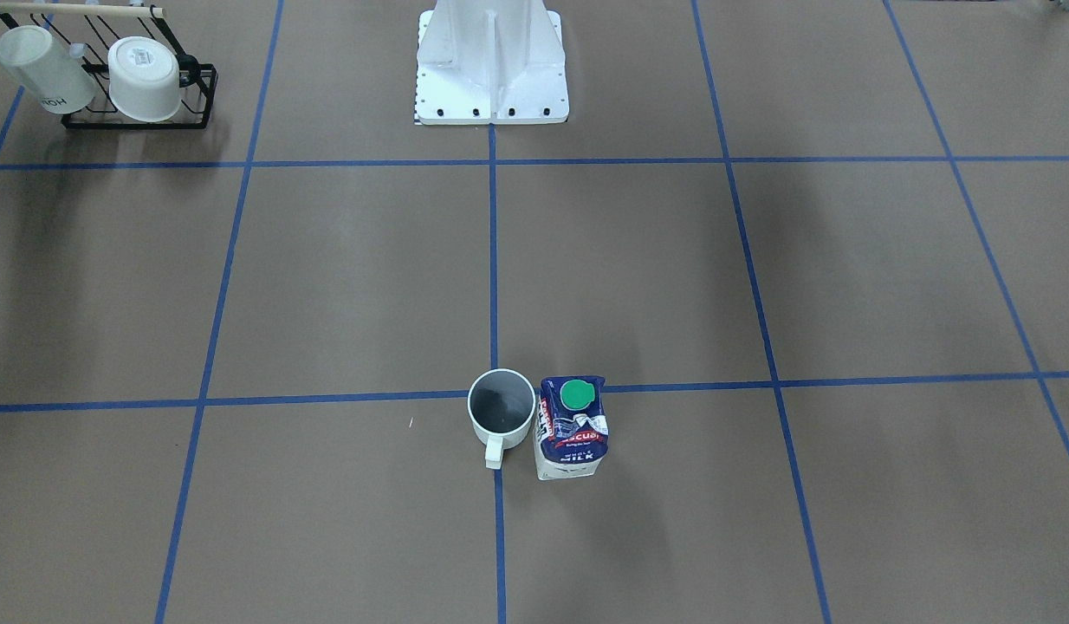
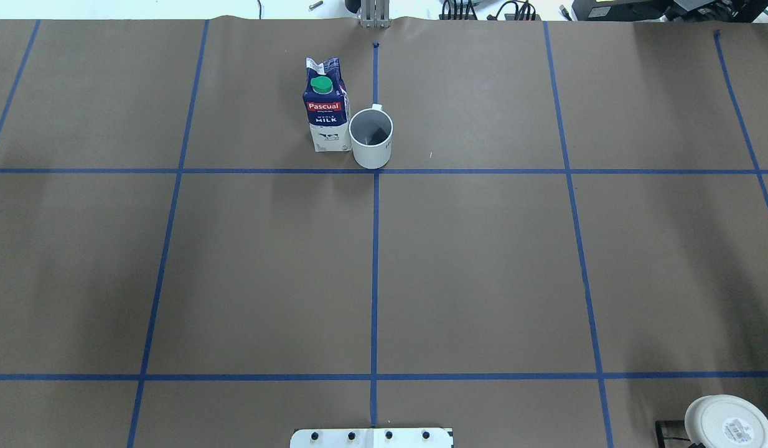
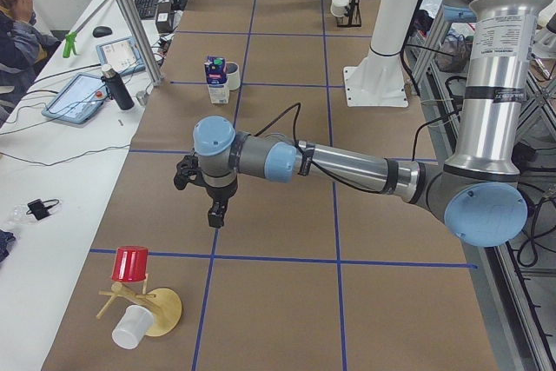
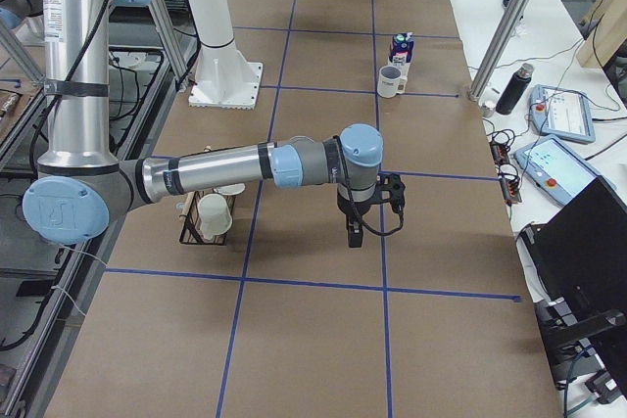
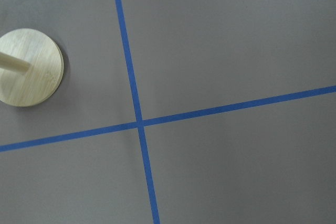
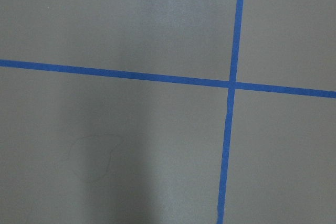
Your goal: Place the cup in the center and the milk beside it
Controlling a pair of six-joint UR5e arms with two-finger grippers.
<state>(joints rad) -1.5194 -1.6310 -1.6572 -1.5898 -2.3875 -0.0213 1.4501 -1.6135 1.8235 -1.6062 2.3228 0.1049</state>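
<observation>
The cup (image 1: pixel 501 407), a small white mug with a dark grey inside, stands upright on the crossing of two blue tape lines (image 2: pixel 376 172). Its handle points away from the robot. The milk (image 1: pixel 573 425), a navy and white carton with a green cap, stands upright close beside the cup, on the robot's left of it (image 2: pixel 327 109). Both arms hang away from them. The left gripper (image 3: pixel 213 211) and the right gripper (image 4: pixel 355 234) show only in the side views, over bare paper. I cannot tell whether either is open or shut.
A black wire rack (image 1: pixel 136 117) with two white mugs stands near the robot's right side. A wooden stand (image 3: pixel 143 306) with a red cup and a white cup is at the table's left end. The robot's white pedestal (image 1: pixel 491 87) stands at the table's robot-side edge. An operator sits by the table's far side.
</observation>
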